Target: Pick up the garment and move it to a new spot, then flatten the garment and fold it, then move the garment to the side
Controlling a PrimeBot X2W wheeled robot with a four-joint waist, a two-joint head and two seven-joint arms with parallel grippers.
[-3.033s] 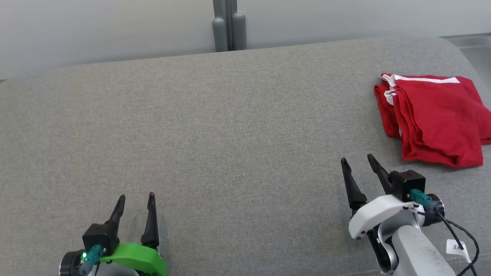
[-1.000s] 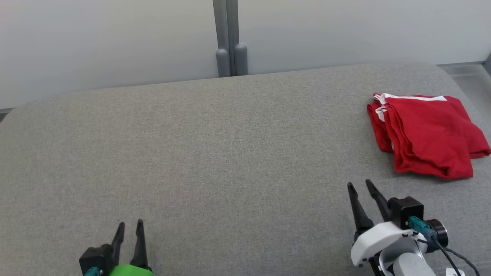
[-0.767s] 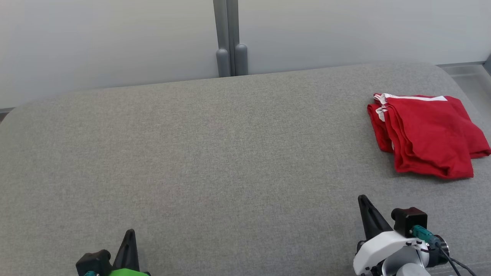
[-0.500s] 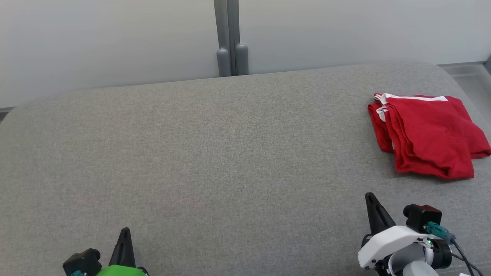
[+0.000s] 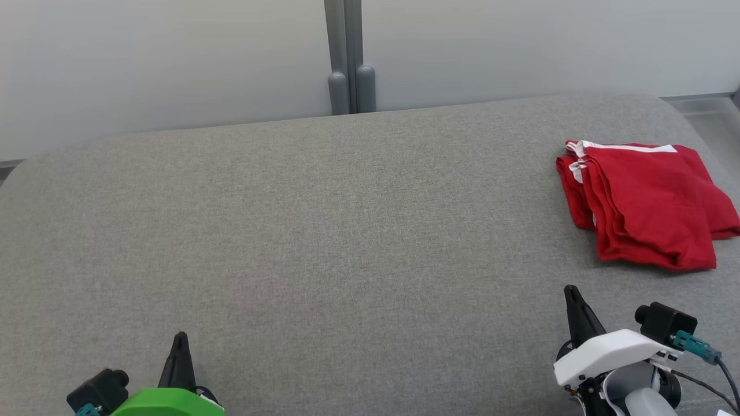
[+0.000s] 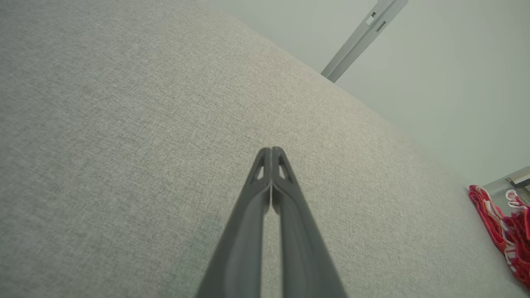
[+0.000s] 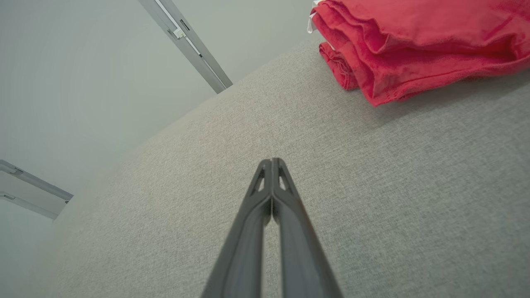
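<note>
Both claws have just shut, empty, and pulled back: left claw (image 5: 180, 338), right claw (image 5: 571, 292). The garment (image 5: 642, 202) lies folded at the right side of the worktop (image 5: 324, 231), so the task looks finished. Its long axis runs far-to-near, with the white trim at the far end

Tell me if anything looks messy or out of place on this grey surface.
Nothing stands out. The folded red garment with white trim lies near the right edge of the grey fabric surface, layers slightly uneven.
</note>
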